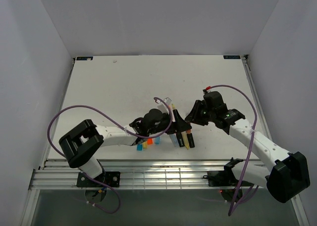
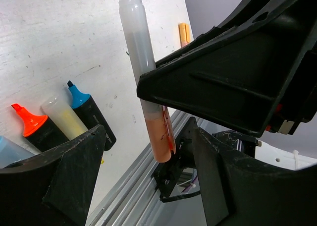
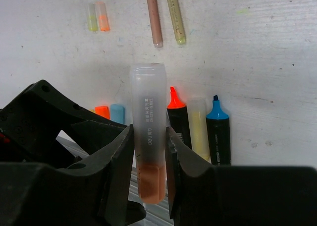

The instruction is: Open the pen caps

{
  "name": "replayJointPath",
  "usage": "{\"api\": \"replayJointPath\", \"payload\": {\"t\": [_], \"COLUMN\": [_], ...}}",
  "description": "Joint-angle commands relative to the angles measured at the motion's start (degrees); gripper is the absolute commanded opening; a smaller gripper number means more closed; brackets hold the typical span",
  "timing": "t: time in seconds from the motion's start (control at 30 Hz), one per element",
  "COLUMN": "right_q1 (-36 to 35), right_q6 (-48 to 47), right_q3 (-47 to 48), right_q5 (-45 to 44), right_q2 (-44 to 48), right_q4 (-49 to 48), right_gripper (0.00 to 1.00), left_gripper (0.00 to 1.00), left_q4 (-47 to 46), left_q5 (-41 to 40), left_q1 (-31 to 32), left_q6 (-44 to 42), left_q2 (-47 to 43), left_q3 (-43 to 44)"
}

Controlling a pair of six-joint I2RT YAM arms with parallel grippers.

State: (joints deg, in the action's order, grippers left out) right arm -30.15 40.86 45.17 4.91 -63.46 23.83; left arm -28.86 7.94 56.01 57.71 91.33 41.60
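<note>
My right gripper (image 3: 148, 137) is shut on a frosted pen (image 3: 147, 102) with a peach-orange end (image 3: 152, 184), held upright above the table. In the left wrist view the same pen (image 2: 141, 62) hangs with its peach end (image 2: 159, 137) between my left gripper's (image 2: 147, 134) spread fingers (image 2: 74, 161), which do not touch it. From above, the left gripper (image 1: 168, 121) and right gripper (image 1: 192, 115) meet at mid-table. Loose orange (image 3: 102, 111) and yellow (image 3: 117, 113) caps lie behind, and blue (image 1: 139, 147), orange (image 1: 148, 141) and teal (image 1: 157, 140) caps sit by the left wrist.
Three markers lie side by side below the grippers: orange tip (image 3: 174, 104), pale yellow (image 3: 199, 122), blue tip (image 3: 216, 114). Two thin pens (image 3: 153, 18) and two small caps (image 3: 97, 16) lie farther back. The slotted metal rail (image 1: 148, 176) runs along the near edge.
</note>
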Motion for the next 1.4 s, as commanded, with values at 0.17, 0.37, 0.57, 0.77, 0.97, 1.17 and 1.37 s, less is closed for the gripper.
{"api": "replayJointPath", "payload": {"t": [0.17,0.37,0.57,0.77,0.97,1.17,1.37], "right_q1": [-1.4,-1.9,-2.2,-2.4,-2.5,-2.6,-2.5], "right_q6": [2.0,2.3,2.6,2.6,2.1,0.4,-4.3], "right_q3": [3.2,3.7,3.4,3.0,2.5,2.3,3.5], "right_q5": [-1.9,-2.7,-3.3,-3.8,-3.7,-2.1,-0.9], "right_q2": [-0.2,-0.3,-0.4,-0.4,0.3,1.8,2.5], "right_q4": [-1.8,-1.7,-1.9,-2.1,-1.9,-1.8,-1.1], "right_gripper": [0.08,0.08,0.08,0.08,0.08,0.14,0.60], "left_gripper": [0.77,0.64,0.53,0.40,0.26,0.00,0.00], "left_q4": [-2.6,-3.0,-3.2,-3.8,-4.0,-4.0,-4.0], "left_q5": [2.5,3.4,5.2,6.3,5.2,5.8,5.2], "left_q1": [0.4,0.5,0.7,0.7,0.7,0.7,0.5], "left_q6": [0.7,1.4,2.5,3.6,3.5,3.2,2.3], "left_q2": [-0.1,0.6,1.6,2.1,1.1,1.2,-0.6], "left_q3": [-0.2,-0.4,-0.1,-0.3,-0.9,-0.5,-2.3]}}
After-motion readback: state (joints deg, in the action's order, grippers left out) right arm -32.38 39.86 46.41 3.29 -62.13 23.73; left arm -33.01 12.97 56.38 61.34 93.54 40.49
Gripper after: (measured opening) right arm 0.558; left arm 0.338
